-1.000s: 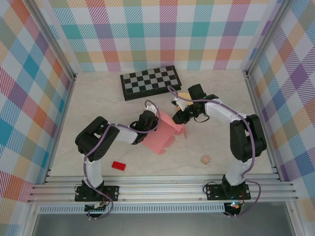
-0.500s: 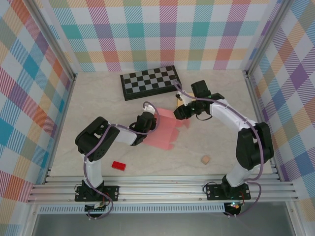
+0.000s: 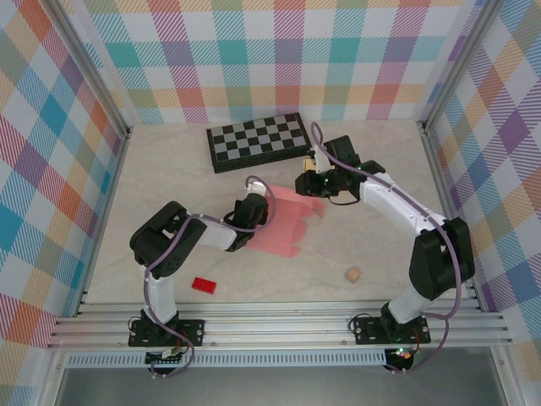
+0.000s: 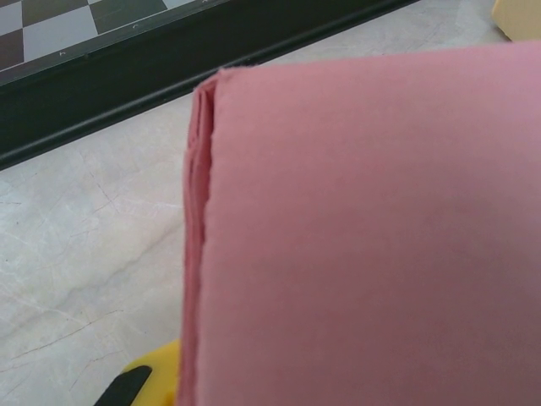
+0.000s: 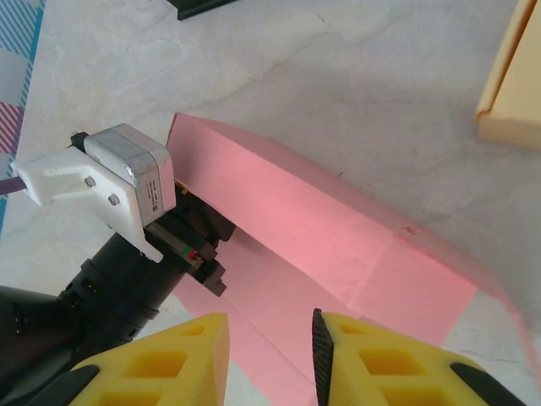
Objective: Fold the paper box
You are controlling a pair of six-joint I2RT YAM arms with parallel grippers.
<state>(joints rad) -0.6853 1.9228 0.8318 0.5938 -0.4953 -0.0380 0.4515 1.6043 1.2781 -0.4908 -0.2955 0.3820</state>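
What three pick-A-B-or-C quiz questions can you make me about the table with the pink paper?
1. Where is the checkerboard?
A. At the far end of the table, beyond the pink paper box.
B. By the arm bases.
C. On top of the paper.

2. What colour is the flat block at the table's near left?
A. Green.
B. Red.
C. Blue.

3. How is the right tool?
A. Shut on the checkerboard.
B. Shut on the block.
C. Open over the paper box.

Answers:
1 A, because the top view shows the board lying beyond the paper.
2 B, because it shows red in the top view.
3 C, because there is a gap between its yellow fingers with nothing in it.
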